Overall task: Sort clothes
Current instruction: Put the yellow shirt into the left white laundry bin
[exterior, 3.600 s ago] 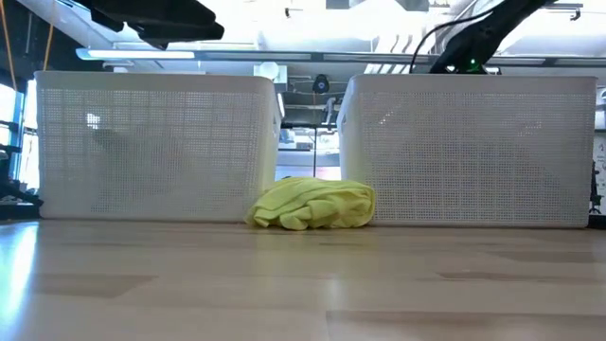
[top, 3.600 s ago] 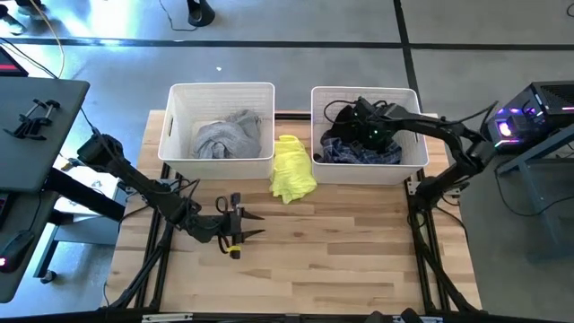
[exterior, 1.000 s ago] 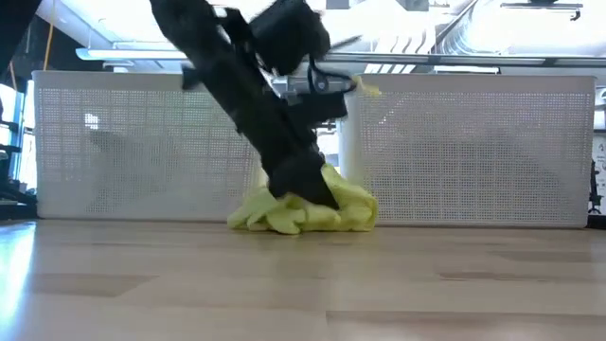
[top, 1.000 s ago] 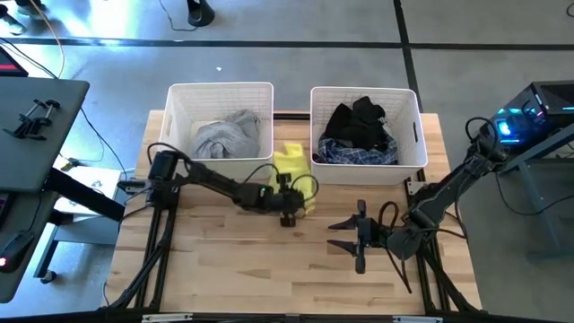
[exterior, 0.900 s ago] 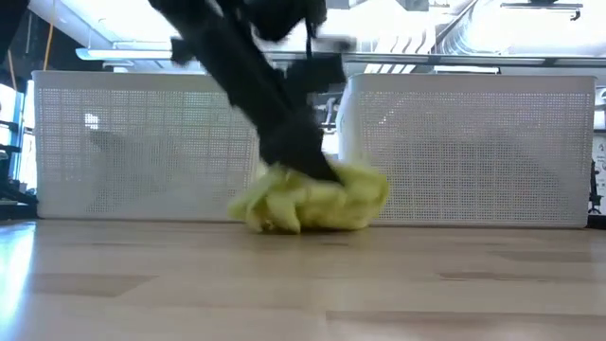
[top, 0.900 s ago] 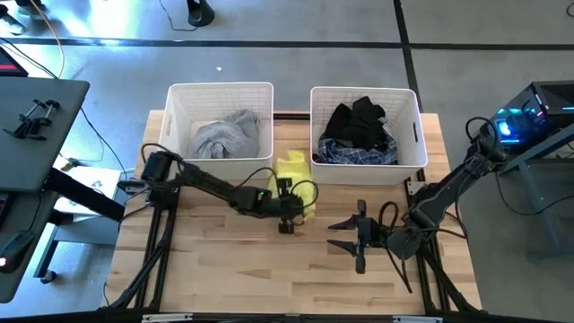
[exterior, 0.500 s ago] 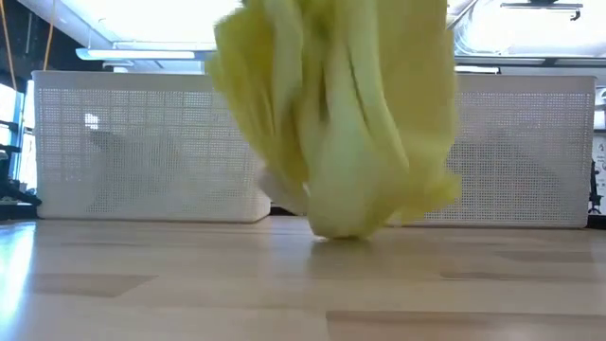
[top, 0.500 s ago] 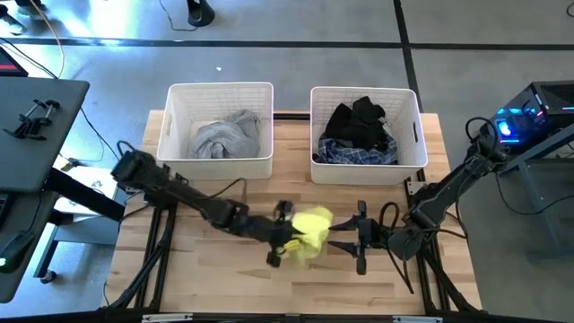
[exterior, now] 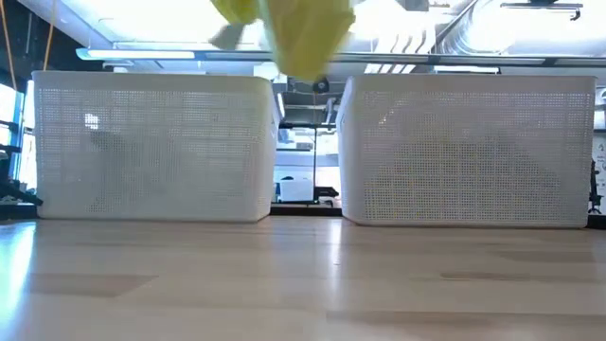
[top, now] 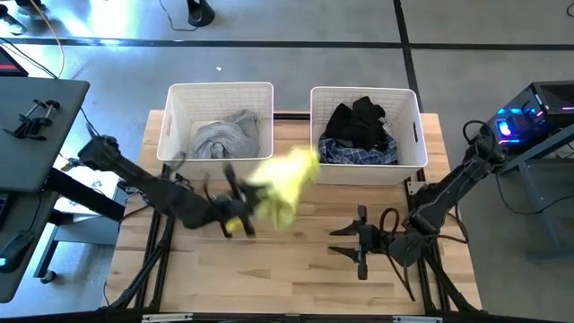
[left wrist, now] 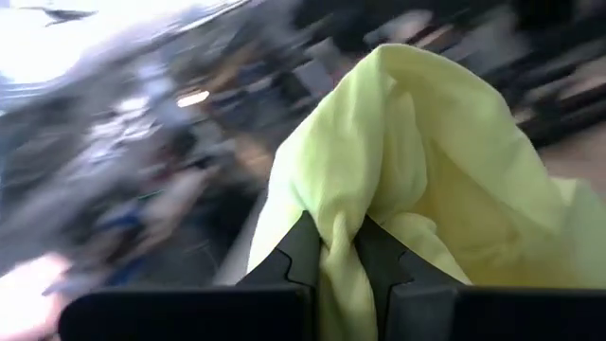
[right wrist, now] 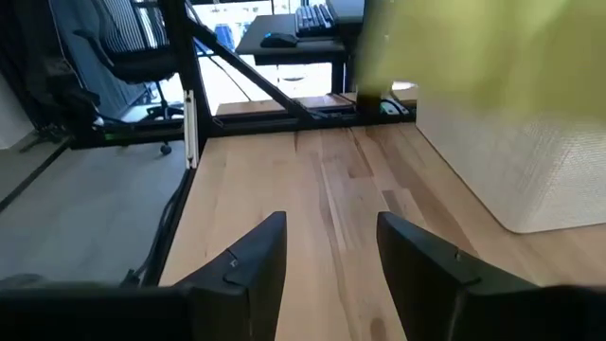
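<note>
A yellow garment [top: 285,182] is in the air in front of the two white bins, with my left gripper [top: 252,205] shut on it. In the low view the yellow garment [exterior: 295,28] shows only at the picture's top, well above the table. The left bin [top: 177,135] holds a grey garment [top: 224,135]. The right bin [top: 411,135] holds black clothes [top: 359,121] lying on a blue plaid one [top: 359,154]. My right gripper [top: 358,240] stands part open well above the table's near right part, holding nothing. My left gripper pinches a bunched fold of the yellow garment [left wrist: 341,237] between its two fingers [left wrist: 301,254], several layers together. The fingers come at it from the table's left. The garment is lifted clear of the table and billows loosely past the fingertips toward the right bin.
The two bins stand side by side along the table's far edge with a narrow gap [top: 292,135] between them. Bare wooden tabletop [top: 296,269] lies in front of them. The left bin's wall [right wrist: 530,170] shows some way ahead of my right gripper.
My left gripper, shut on the yellow garment, has pulled it off the table from between the bins toward the near edge, then swung up and toward the table's left. The garment, which lay crumpled on the table, now hangs in the air, clear of it.
</note>
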Controlling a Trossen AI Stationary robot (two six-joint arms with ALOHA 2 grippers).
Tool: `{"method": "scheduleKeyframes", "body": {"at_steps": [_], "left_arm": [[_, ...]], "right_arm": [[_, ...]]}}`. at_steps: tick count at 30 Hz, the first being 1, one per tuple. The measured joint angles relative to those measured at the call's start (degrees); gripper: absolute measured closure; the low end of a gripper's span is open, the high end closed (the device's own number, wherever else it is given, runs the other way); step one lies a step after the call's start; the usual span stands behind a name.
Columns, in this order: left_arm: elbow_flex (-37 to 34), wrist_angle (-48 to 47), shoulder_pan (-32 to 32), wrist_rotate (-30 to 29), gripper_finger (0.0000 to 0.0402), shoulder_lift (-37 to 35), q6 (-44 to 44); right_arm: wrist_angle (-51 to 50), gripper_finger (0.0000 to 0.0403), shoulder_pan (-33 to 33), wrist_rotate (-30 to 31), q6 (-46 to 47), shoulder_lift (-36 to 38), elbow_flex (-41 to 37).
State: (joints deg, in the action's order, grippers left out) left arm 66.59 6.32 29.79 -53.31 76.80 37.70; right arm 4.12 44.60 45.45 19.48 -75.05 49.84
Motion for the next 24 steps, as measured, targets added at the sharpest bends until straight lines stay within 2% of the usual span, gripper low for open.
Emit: {"method": "scheduleKeyframes", "body": {"at_steps": [3,8,11,14,16,19,21,22,24], "left_arm": [[0.0,0.9,-2.7,-9.2,0.0383,-4.0,8.5],[0.0,0.2,-12.2,-16.6,0.0383,-9.6,16.9],[0.1,-3.6,-19.8,-19.3,0.0383,-12.3,15.6],[0.1,-14.5,-27.2,-18.9,0.0383,-14.0,7.2],[0.1,-25.8,-32.0,-14.4,0.0384,-14.4,-2.1],[0.0,-42.4,-40.4,1.9,0.0387,-13.7,-19.9],[-1.0,-48.2,-46.5,13.1,0.0387,-12.1,-28.5],[-2.0,-49.9,-48.9,16.3,0.0387,-11.0,-30.7],[-4.7,-50.5,-52.6,18.6,0.0387,-8.1,-32.8]], "right_arm": [[0.0,0.0245,0.0,0.0,0.0,-1.3,0.0],[0.5,0.0245,0.0,0.0,0.0,-2.8,0.0],[0.9,0.0245,0.0,0.0,-0.3,-3.0,0.0],[1.0,0.0245,0.0,0.0,-0.3,-3.0,0.0],[1.0,0.0245,0.0,0.0,-0.3,-3.0,0.0],[1.0,0.0245,0.0,0.1,-0.4,-3.0,0.0],[1.0,0.0245,0.0,0.0,-0.4,-3.0,0.0],[1.0,0.0245,0.0,0.0,-0.4,-3.0,0.0],[1.0,0.0245,0.0,0.0,-0.4,-3.0,0.0]]}}
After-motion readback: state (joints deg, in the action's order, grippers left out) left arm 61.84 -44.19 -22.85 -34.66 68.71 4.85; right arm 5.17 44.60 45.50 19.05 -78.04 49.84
